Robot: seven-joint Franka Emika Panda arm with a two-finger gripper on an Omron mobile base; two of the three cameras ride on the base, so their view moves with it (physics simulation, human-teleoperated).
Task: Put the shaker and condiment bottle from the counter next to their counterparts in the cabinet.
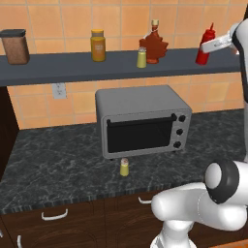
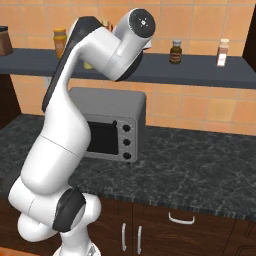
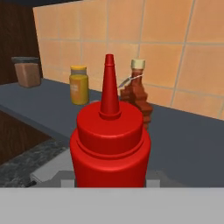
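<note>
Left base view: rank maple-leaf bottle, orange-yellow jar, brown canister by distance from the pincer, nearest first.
The pincer grips the condiment bottle at the shelf's right end.
1. Maple-leaf bottle, just left of it.
2. Orange-yellow jar, mid-shelf.
3. Brown canister, far left end.

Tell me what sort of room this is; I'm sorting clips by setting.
Most likely a kitchen, a rendered one: a toaster oven stands on a dark marbled counter against an orange tiled wall, above brown drawers, with jars and bottles on a shelf.

The cabinet [image 1: 63, 68] carries a brown canister [image 1: 15, 46], orange jar [image 1: 98, 45], shaker counterpart [image 1: 141, 57] and maple-leaf bottle [image 1: 153, 46].
</note>
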